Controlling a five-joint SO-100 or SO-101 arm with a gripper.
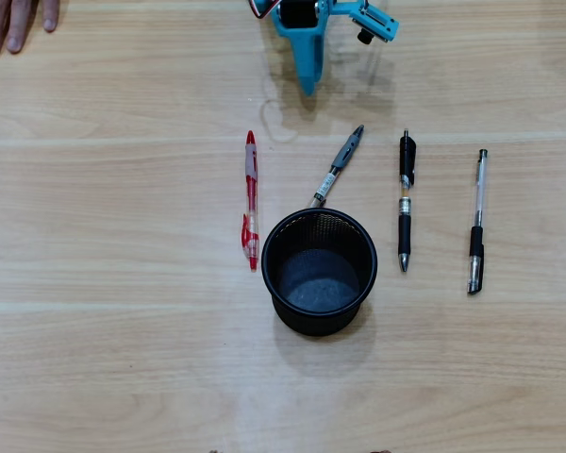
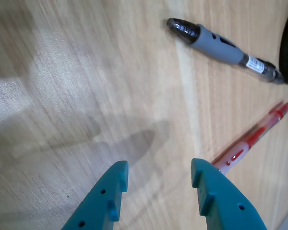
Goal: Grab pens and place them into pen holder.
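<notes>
Teal gripper (image 2: 156,178) spread apart above bare table (image 1: 123,359); 4 pens around black holder (image 1: 363,241); none inside.

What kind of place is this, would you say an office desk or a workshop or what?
Probably a desk or tabletop set up for a robot demo. A bare wood-grain table holds a black mesh pen holder and four pens laid around it, such as the red pen. A teal claw hangs above, open and empty.

Four pens lie on the table in the overhead view: a red pen (image 1: 251,201) at left, a grey pen (image 1: 339,164), a black pen (image 1: 406,199) and a clear-barrelled pen (image 1: 476,222) at right. One black mesh pen holder (image 1: 319,271) stands near them.
</notes>
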